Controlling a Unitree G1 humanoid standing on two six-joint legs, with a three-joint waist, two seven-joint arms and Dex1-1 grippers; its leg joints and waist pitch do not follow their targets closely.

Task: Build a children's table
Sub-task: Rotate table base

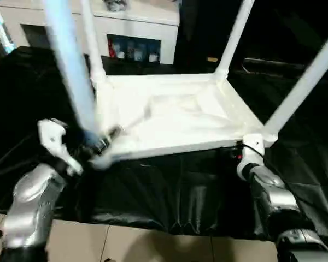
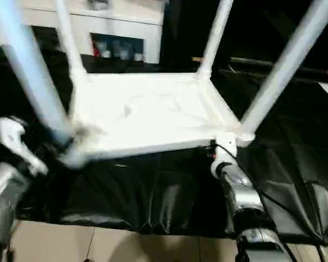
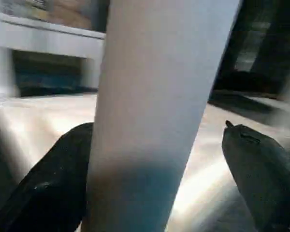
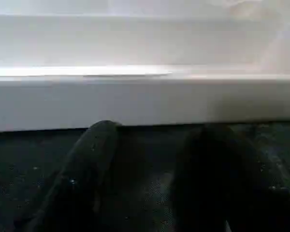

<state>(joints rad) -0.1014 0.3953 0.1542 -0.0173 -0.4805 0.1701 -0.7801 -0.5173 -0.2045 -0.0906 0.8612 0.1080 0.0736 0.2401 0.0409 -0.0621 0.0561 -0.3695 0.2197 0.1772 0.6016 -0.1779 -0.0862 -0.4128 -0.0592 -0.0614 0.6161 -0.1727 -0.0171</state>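
Observation:
The children's table lies upside down on a black cloth, its white tabletop (image 1: pixel 175 117) showing its underside. Four white legs stand up from the corners: near left (image 1: pixel 71 71), far left (image 1: pixel 92 38), far right (image 1: pixel 235 35) and near right (image 1: pixel 306 82). My left gripper (image 1: pixel 93 144) is open around the base of the near left leg (image 3: pixel 154 96); one finger (image 3: pixel 53 183) lies close against the leg and the other (image 3: pixel 261 164) stands apart from it. My right gripper (image 1: pixel 245 155) is at the near right corner. Its fingers (image 4: pixel 87 169) point at the tabletop's rim (image 4: pixel 145 99) just above the cloth, open with nothing between them.
The black cloth (image 1: pixel 169 191) covers the work surface and hangs over its front edge above a tiled floor (image 1: pixel 126 245). A white cabinet (image 1: pixel 136 22) with small coloured items behind its glass stands at the back.

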